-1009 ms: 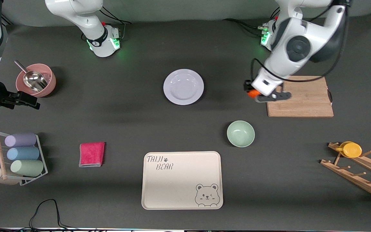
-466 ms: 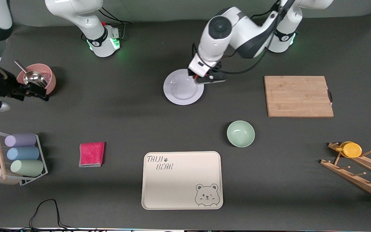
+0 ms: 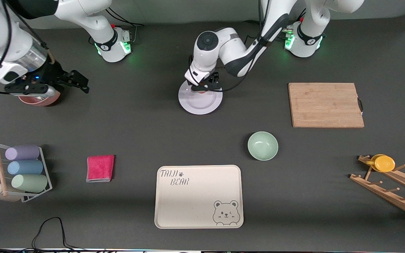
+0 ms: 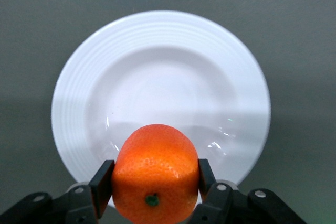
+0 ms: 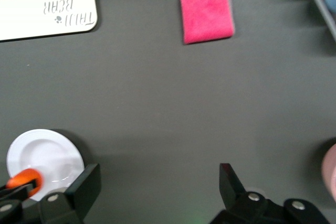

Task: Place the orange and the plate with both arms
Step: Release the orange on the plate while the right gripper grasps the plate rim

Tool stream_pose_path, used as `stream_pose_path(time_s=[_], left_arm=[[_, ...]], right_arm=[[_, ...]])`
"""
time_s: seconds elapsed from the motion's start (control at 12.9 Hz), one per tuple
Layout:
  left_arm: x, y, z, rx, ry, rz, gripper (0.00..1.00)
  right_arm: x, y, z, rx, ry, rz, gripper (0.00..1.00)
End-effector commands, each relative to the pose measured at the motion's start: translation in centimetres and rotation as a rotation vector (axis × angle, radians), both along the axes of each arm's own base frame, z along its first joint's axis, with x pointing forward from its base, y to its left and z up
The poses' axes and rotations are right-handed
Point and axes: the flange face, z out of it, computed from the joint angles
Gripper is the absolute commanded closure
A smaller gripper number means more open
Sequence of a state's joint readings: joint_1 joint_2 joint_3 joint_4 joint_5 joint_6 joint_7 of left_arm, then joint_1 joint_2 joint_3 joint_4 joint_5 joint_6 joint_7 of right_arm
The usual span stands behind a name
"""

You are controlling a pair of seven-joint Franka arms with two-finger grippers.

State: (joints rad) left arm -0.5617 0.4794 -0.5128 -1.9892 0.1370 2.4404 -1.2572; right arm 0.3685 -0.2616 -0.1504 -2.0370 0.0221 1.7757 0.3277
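The white plate (image 3: 202, 103) lies on the dark table, between the two bases' ends. My left gripper (image 3: 202, 88) is shut on the orange (image 4: 155, 174) and holds it over the plate, still some way up. In the left wrist view the plate (image 4: 157, 77) fills the middle of the frame and black fingers (image 4: 102, 184) press both sides of the fruit. My right gripper (image 3: 79, 81) is open and empty, in the air beside the pink bowl. The right wrist view (image 5: 160, 182) shows its jaws wide apart, with the plate (image 5: 47, 153) and orange (image 5: 23, 178) farther off.
A pink bowl (image 3: 37, 100) is mostly hidden under the right arm. A green bowl (image 3: 262, 146), a wooden cutting board (image 3: 325, 104), a beige bear tray (image 3: 198, 196), a pink cloth (image 3: 100, 168), a cup rack (image 3: 19, 172) and a wooden rack with a yellow cup (image 3: 383, 163) stand around.
My left gripper carried the orange from beside the cutting board to over the plate and came lower. My right arm swung in from the table's edge over the pink bowl.
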Motion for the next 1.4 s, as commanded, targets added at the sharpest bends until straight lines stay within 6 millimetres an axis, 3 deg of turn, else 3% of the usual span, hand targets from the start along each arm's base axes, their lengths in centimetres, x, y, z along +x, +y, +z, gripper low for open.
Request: stream_pose_path(time_s=[0.0,0.23,0.31,0.39,0.62,0.78,0.93,1.09,1.32], left_arm=[[0.1,-1.6,-2.3,0.034,-0.029,0.023,0.53],[1.1,-2.6,-3.1,0.02,-0.035,0.038,0.49],[1.3,-2.5,-3.2,0.023,-0.035,0.041,0.35],[1.3,-2.5,-3.2,0.03,-0.032,0.042,0.0],[2.6,-1.5,-2.5,0.055,-0.051,0.034,0.0],[4.8,-0.5,0.0,0.045,-0.082,0.044,0.0],[8.0,1.8,2.6,0.049,-0.106,0.05,0.0],[12.1,4.7,6.0,0.024,-0.149,0.085,0.0],[18.8,11.4,12.3,0.043,-0.163,0.123,0.0]], right_arm=[[-1.4,0.9,-0.2,0.049,-0.012,-0.04,0.0],[-2.9,0.9,-2.8,0.218,0.007,-0.095,0.0],[-3.2,0.9,-3.9,0.275,0.013,-0.119,0.0],[-3.5,1.2,-5.2,0.329,0.019,-0.112,0.0],[-5.0,1.1,-10.7,0.525,0.014,-0.035,0.0],[-6.4,1.0,-15.0,0.654,-0.002,-0.014,0.0],[-7.3,1.1,-18.9,0.75,-0.018,0.022,0.0],[-8.3,1.3,-23.2,0.837,-0.038,0.061,0.0],[-9.8,1.7,-30.4,0.945,-0.112,0.073,0.0]])
